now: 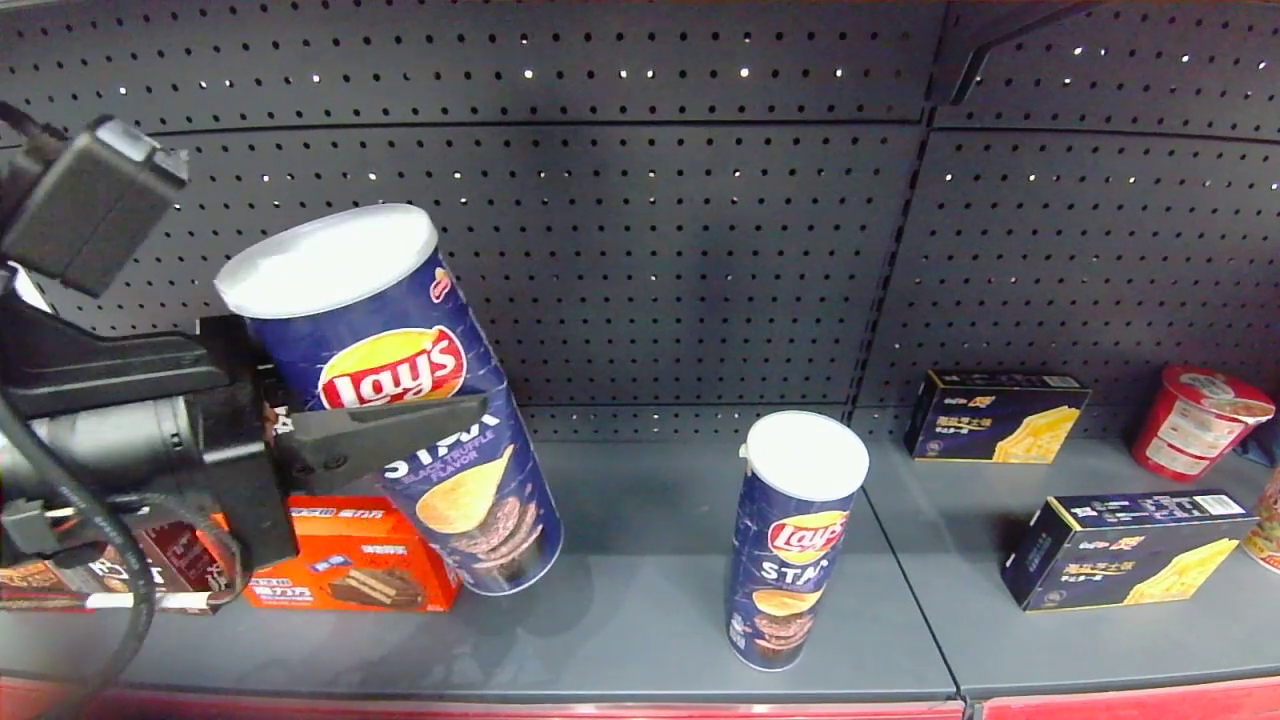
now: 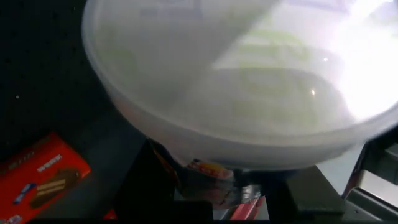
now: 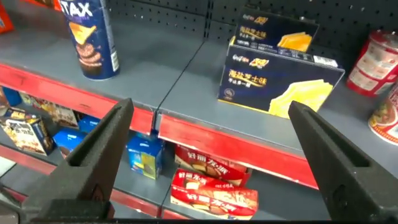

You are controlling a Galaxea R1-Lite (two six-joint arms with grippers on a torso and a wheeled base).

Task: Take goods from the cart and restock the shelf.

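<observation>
My left gripper (image 1: 455,405) is shut on a tall blue chip can (image 1: 390,300) with a white lid, held tilted above the left part of the grey shelf (image 1: 650,560). Its base hangs just over the shelf, beside an orange snack box (image 1: 350,560). In the left wrist view the can's white lid (image 2: 236,81) looms close. A second, identical chip can (image 1: 795,540) stands upright mid-shelf, and it also appears in the right wrist view (image 3: 90,37). My right gripper (image 3: 210,106) is open with nothing in it, in front of the shelf's red front edge (image 3: 217,134).
Two dark blue boxes (image 1: 995,415) (image 1: 1130,550) and a red cup (image 1: 1200,420) occupy the right shelf section. Bare shelf lies between the two cans. A perforated back panel (image 1: 650,250) closes the rear. Packaged goods (image 3: 211,186) fill the lower shelf.
</observation>
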